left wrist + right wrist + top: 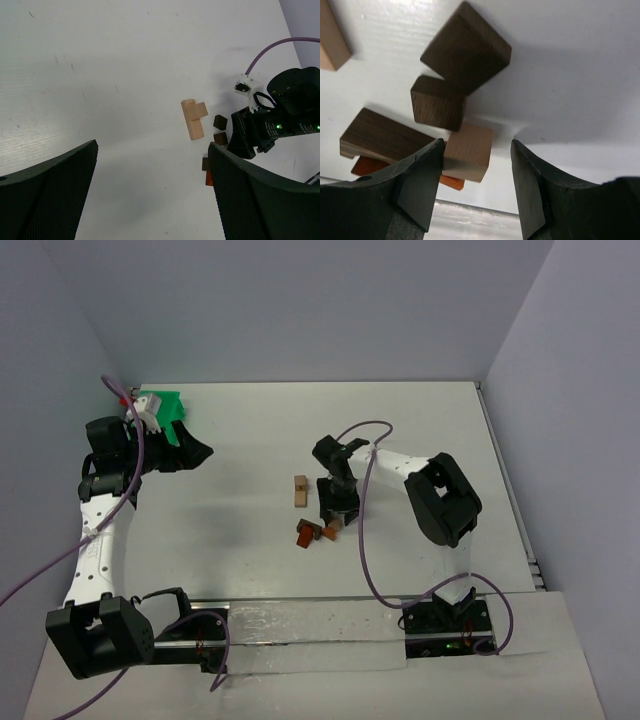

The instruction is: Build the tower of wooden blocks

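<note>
Left gripper (192,452): jaws apart and empty, parked by the green tray (165,403) at the worktop's (420,430) far-left corner, probably to leave the middle free.
Tan pair (300,490): two light blocks touching near the worktop's middle, seemingly the tower's start.
Loose blocks (306,533): dark and reddish-brown pieces bunched toward the near edge, awaiting pickup.
Right gripper (337,504): low over that bunch, fingers spread around a small tan block (467,152), unclamped, lined up to grasp.

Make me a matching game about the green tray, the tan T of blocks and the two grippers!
1 tray
2 tan T blocks
3 right gripper
4 left gripper

A open, near the tray
B light wood, apart from the pile
C bright green, far left
D open, low over the pile

Pairs: 1-C, 2-B, 3-D, 4-A
</note>
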Tool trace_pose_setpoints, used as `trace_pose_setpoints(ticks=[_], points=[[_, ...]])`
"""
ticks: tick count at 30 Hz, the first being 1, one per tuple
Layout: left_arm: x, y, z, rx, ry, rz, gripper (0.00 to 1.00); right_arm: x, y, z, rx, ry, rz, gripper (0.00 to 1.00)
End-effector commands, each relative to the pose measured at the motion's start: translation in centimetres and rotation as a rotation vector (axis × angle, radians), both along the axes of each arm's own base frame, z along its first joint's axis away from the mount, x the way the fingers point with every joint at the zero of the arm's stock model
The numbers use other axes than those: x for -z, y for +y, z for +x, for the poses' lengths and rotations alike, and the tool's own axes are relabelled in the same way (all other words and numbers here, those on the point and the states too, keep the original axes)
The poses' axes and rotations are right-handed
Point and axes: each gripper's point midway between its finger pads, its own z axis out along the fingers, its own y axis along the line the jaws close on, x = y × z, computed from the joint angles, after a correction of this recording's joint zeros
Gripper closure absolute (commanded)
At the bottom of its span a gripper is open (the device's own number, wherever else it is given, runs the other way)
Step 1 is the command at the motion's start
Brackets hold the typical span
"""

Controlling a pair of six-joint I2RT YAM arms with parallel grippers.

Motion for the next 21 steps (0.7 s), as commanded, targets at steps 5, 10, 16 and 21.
trace_pose_setpoints(ticks=[5,10,16,21], points=[[-1.2,0.2,0.5,-0.010,-0.054,0.007,0.04,-3.4,0.7,0.6,-0.001,-0.099,0.071,0.58],[-1.1,0.4,0.3,-0.015,-0.054,0.017,0.04,-5.6,1.8,0.6,-0.050,-0.178,0.082,0.77],[-1.2,0.5,0.4,-0.032,-0.053,0.013,0.04,-9.1,3.3,1.8,-0.076,-0.246,0.084,1.00],[-1.6,0.9,0.6,-0.057,-0.055,0.020,0.03,-9.4,5.4,2.6,-0.080,-0.243,0.070,1.00]])
